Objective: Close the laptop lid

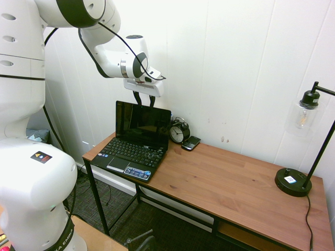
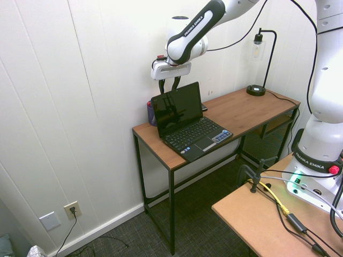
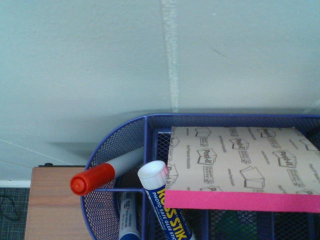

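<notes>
Wall (image 1: 230,68): pale panelling behind the desk.
Desk (image 1: 225,172): wood top, dark metal frame, set along the wall.
Arm (image 2: 201,29): reaches over to the laptop's end of the desk, wrist above the lid.
Lamp (image 1: 293,182): at the desk's far end, well apart from the work.
Laptop (image 1: 125,166): open near the other end, keyboard facing away from the wall.
Lid (image 2: 177,108): upright, leaning back a little, hinged at the keyboard's wall-side edge. Its long axis runs side to side, and the gripper's fingers are spread roughly along that same line.
Keyboard (image 1: 137,150): uncovered, in front of the hinge; the lid has to come down over it.
Basket (image 3: 146,150): blue mesh, behind the lid, beside the wall.
Gripper (image 1: 145,100): fingers apart, nothing seen between them, pointing down at the lid's top edge. The lid lies below it and to the room side; the tips seem just behind the edge. Whether they touch, I cannot tell.
Next move: probably a push from the wall side, forward and then down; pressing straight down could strain the hinge or shift the laptop.
Clock (image 1: 179,130): just beside the lid.
Phone (image 1: 191,143): flat, beside the clock.
Red marker (image 3: 95,179): in the basket.
</notes>
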Controlling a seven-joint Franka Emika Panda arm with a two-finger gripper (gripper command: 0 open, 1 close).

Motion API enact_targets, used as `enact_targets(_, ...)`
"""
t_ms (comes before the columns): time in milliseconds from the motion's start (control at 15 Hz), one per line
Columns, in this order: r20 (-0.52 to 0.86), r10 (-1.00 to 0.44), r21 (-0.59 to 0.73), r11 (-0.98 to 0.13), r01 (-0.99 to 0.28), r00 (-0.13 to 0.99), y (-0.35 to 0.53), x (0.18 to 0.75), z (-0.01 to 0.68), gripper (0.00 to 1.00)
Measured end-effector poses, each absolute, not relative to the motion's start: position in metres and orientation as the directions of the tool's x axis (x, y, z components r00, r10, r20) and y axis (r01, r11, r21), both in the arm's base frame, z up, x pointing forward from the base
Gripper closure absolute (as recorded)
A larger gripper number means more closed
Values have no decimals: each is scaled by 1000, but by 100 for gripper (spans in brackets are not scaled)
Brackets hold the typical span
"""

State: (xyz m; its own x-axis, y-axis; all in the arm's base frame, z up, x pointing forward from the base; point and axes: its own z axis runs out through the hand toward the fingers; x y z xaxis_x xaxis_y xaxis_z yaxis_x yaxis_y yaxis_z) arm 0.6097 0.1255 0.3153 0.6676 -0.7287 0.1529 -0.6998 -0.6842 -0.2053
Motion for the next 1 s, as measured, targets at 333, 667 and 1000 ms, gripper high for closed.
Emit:
enact_targets(333, 146, -739, -203, -673, -712, 657, 121, 609, 313, 100)
enact_targets(667, 134, -751, -197, -660, -725, 647, 116, 606, 309, 100)
enact_targets(1000, 124, -764, -184, -644, -742, 633, 103, 584, 313, 100)
